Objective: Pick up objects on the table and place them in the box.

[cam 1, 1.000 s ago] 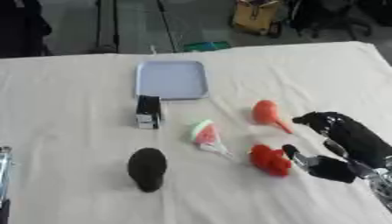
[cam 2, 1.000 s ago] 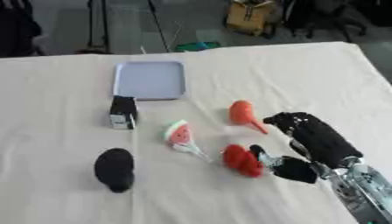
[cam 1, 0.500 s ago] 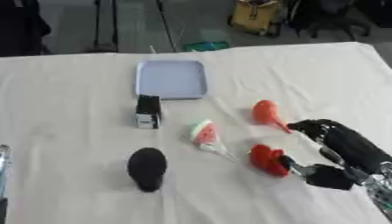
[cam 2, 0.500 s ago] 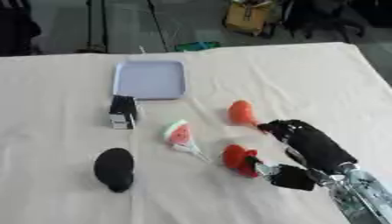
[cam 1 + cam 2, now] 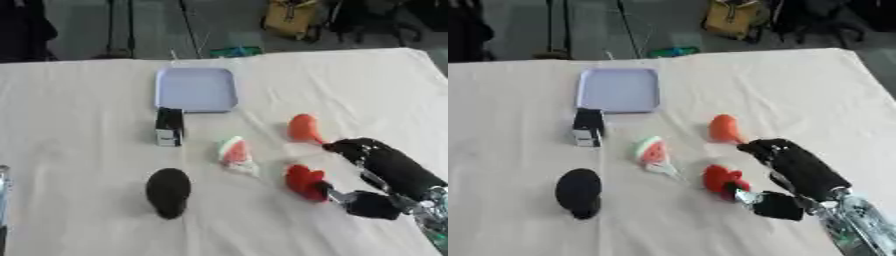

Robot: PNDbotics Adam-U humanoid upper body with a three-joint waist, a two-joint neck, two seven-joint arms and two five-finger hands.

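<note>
Your worktop (image 5: pixel 79 100), under a pale cloth, carries everything. The box (image 5: pixel 197 89), a shallow lavender tray, sits at the far centre and holds nothing yet. Your right hand (image 5: pixel 385 167) comes in from the lower right; its dark fingers reach toward the worktop's centre and its thumb lies low beside the red object (image 5: pixel 304 181). The fingers look only partly curled, and I judge the hand has not closed on anything, though contact at the thumb tip cannot be confirmed. The red object lies just to the left of that hand, between thumb and fingers, so the right hand is plainly nearer. No left hand is in view.

Smaller items: a dark oval object (image 5: pixel 168 192) near the front left, an orange object (image 5: pixel 304 128) just beyond the fingertips, a black-and-white block (image 5: pixel 169 127) below the box, a watermelon-slice piece (image 5: pixel 234 152) at centre.
</note>
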